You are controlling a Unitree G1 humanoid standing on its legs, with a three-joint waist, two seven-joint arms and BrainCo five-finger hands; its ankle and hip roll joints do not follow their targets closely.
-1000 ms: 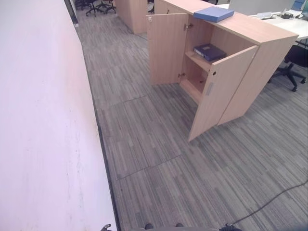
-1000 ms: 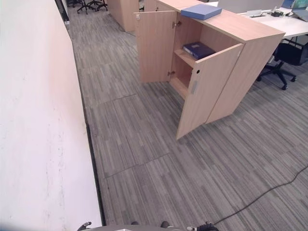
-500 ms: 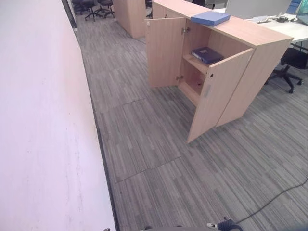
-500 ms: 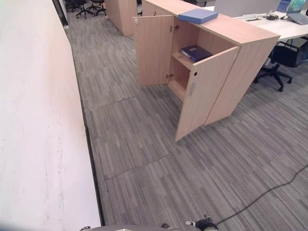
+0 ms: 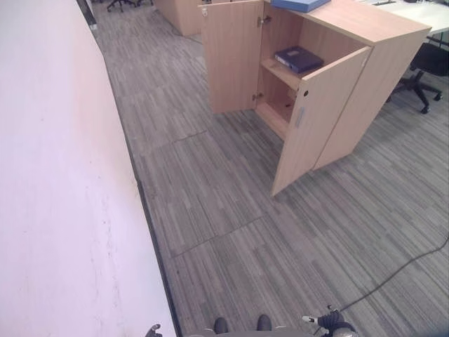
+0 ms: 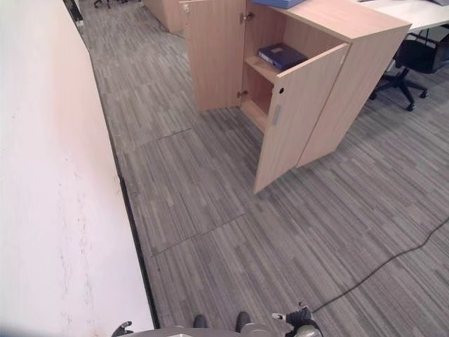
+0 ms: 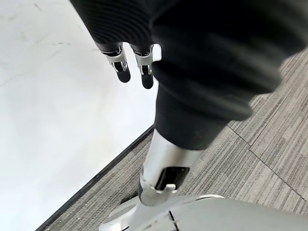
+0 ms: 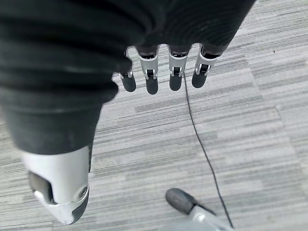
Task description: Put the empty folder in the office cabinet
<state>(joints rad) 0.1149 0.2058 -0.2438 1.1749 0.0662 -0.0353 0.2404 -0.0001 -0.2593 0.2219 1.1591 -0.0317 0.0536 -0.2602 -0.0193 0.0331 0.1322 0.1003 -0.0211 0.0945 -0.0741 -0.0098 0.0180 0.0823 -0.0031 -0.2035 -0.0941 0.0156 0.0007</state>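
Silver fingers with dark tips hang loose and nearly straight on my right hand (image 8: 163, 72), spread in a row over the grey striped carpet (image 5: 231, 210) and holding nothing; my left hand (image 7: 130, 65) shows the same relaxed, uncurled fingers, empty, beside the white wall (image 5: 63, 196). From the head views I see the light wood office cabinet (image 5: 379, 42) ahead and to my right, both doors swung open: the left door (image 5: 228, 53) stands back towards the wall side, and the right door (image 5: 316, 116) angles out towards me, with a small dark hole near its upper corner and a pale handle strip below that. A light blue folder (image 5: 298, 4) lies flat on the cabinet's top, at the upper edge of the view, so I see only part of it. A darker blue folder (image 5: 298, 59) lies flat on the upper shelf (image 6: 261, 68) inside the cabinet, tilted a little off square to the shelf edge. I cannot tell from here which of the two is empty, and any print on their covers is too small for me to read. The lower compartment sits partly behind the right door. A black office chair (image 5: 426, 70) stands on the carpet past the cabinet's far side, and another light wood cabinet (image 5: 181, 12) stands further down the room along the aisle.
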